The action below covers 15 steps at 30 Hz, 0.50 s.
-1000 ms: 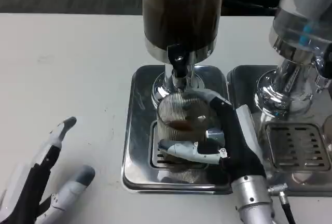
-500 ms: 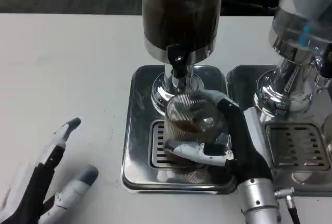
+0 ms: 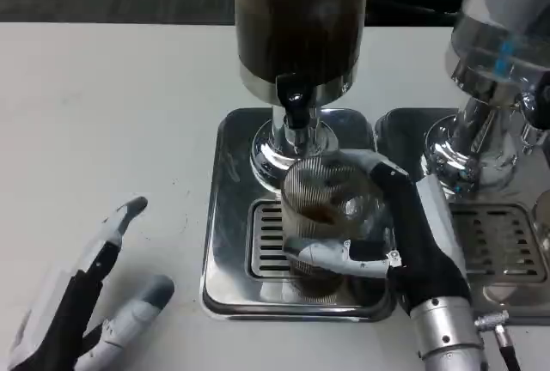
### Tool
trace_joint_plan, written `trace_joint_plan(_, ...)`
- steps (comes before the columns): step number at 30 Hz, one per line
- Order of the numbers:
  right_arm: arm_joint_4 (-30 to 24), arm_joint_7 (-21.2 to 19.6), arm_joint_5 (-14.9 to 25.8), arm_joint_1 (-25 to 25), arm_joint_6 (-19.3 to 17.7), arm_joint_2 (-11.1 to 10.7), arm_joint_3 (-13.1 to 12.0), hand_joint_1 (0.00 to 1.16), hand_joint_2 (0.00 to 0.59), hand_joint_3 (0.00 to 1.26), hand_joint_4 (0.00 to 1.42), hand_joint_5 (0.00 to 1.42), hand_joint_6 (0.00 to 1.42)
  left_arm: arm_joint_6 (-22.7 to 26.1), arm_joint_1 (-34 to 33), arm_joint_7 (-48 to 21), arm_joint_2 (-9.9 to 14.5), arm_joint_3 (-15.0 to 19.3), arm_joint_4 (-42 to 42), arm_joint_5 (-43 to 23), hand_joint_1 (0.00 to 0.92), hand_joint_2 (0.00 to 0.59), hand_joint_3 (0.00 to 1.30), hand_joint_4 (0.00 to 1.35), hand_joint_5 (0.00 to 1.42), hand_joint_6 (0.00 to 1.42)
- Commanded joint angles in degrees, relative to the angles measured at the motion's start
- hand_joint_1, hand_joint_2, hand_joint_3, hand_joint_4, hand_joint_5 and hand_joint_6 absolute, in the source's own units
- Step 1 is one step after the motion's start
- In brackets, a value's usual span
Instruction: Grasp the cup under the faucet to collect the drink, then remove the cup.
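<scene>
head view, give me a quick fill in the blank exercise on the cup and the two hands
1. The ribbed clear cup is held by the robot's ____ hand.
2. The cup sits over the drip tray below the ____ with the dark drink.
3. The left hand hovers over the white ____ holding nothing.

Missing words: right; faucet; table

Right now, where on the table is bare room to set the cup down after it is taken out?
The widest bare patch of the white table lies left of the dark dispenser's steel drip tray, beyond the left hand. It is crowded on the right: the right hand holds the ribbed cup, with the second tray close beside.
</scene>
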Motion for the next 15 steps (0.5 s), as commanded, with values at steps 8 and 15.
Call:
trace_joint_plan(8,-8.1,1.6,-0.1,5.0,0.9,-1.6,0.3,1.06,0.089,0.73,0.82,0.95,1.36,-0.4,0.2,0.1,1.9,-0.7,-1.3,3.4,0.000,0.124,0.06,0.00,0.00,0.00)
trace_joint_plan(15,-11.9,1.3,-0.4,6.7,1.0,-2.1,0.2,1.05,0.088,0.75,0.84,0.97,1.38,2.1,2.8,0.8,5.6,1.1,-8.8,9.4,0.000,0.122,0.00,0.00,0.00,0.00)
